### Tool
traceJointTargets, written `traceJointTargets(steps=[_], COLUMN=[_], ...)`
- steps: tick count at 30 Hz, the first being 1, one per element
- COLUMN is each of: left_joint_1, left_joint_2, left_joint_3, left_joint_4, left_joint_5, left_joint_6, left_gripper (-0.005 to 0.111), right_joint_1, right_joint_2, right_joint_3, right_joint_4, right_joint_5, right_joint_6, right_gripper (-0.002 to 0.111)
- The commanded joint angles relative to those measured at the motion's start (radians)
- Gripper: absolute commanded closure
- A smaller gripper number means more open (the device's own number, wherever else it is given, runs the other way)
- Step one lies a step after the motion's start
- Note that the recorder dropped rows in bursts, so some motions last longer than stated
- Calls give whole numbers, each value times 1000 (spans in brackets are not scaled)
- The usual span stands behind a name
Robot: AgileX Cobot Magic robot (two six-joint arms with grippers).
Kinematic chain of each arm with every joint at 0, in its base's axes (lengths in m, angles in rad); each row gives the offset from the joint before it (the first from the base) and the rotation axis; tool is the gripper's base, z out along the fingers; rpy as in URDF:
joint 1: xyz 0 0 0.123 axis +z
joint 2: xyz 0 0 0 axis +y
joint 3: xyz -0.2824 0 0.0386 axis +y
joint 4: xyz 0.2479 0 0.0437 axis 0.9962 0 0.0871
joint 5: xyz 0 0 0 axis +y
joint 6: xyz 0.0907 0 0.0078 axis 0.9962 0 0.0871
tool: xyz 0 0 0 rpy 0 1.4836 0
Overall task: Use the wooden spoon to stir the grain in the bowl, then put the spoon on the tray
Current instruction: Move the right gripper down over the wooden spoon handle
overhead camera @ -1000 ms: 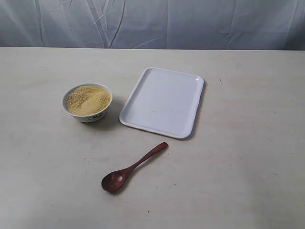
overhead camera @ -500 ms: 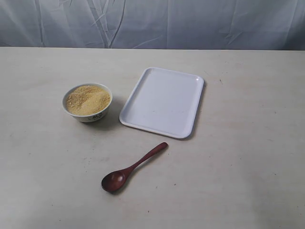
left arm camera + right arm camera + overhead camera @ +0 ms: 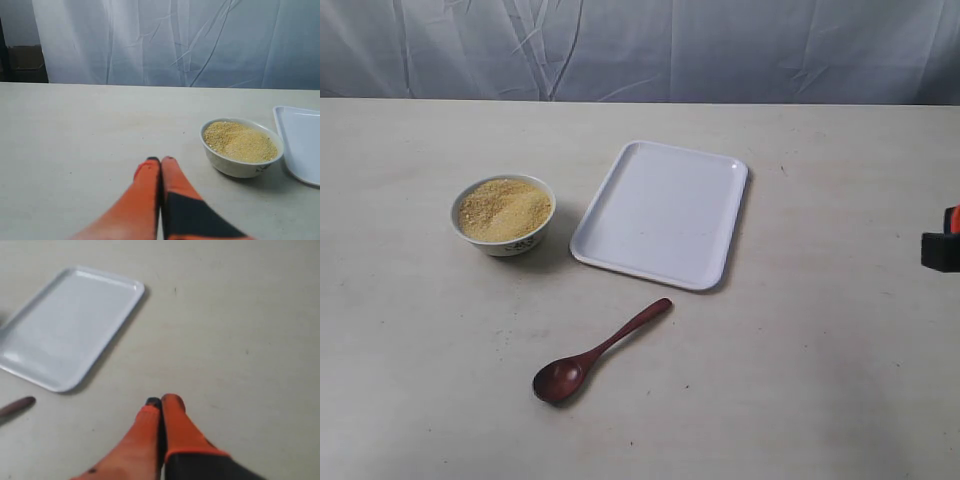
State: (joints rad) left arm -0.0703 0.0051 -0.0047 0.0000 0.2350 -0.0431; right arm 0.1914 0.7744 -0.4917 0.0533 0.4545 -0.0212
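Your left tool point(image 3: 160, 161) was held well above the pale beige tabletop point(image 3: 820, 400) with its orange jaws pressed together tip to tip and nothing between them. Your right tool point(image 3: 160, 401) was likewise fully closed on itself and empty. In the exterior view, the small round white ceramic bowl point(image 3: 510, 243) with a dark printed pattern stood on the left part of the tabletop. It was filled almost to the rim with fine yellow-tan grain point(image 3: 504, 208) in a low mound. Just beside it, across a narrow gap, lay the flat white rectangular plastic tray point(image 3: 662, 212) with rounded corners. The dark reddish-brown wooden spoon point(image 3: 600, 352) lay flat on the tabletop in front of the tray, not touching it. Its oval bowl faced up and its slim handle pointed toward the tray's near edge. Your left tool's tips were well away from the bowl. The black and orange piece point(image 3: 941, 248) at the right edge of the exterior view was probably part of your right arm, though too little of it showed to be sure.
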Motion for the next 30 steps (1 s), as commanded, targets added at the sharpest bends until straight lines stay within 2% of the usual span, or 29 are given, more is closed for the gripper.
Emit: traceJointTargets(steps=[1, 6, 13, 19, 26, 30], left_joint_1=[1, 1, 1, 1, 1, 1], left_joint_2=[-5, -5, -5, -5, -5, -5], left_joint_3=[5, 5, 5, 5, 5, 5], left_joint_4=[0, 0, 0, 0, 0, 0], left_joint_5=[-10, -10, -10, -10, -10, -10], left_joint_6=[-1, -1, -1, -1, -1, -1], left_gripper=[107, 107, 107, 107, 107, 107], right_joint_1=[2, 65, 265, 422, 541, 567], right_joint_2=[240, 459, 700, 868, 1019, 1080], right_joint_3=[-149, -278, -450, -588, -695, -744], right_joint_4=[56, 160, 154, 158, 145, 85], right_joint_5=[138, 246, 325, 325, 322, 322], right_joint_6=[-162, -301, -419, -708, -1095, -1121], right_gripper=[109, 109, 109, 109, 109, 105])
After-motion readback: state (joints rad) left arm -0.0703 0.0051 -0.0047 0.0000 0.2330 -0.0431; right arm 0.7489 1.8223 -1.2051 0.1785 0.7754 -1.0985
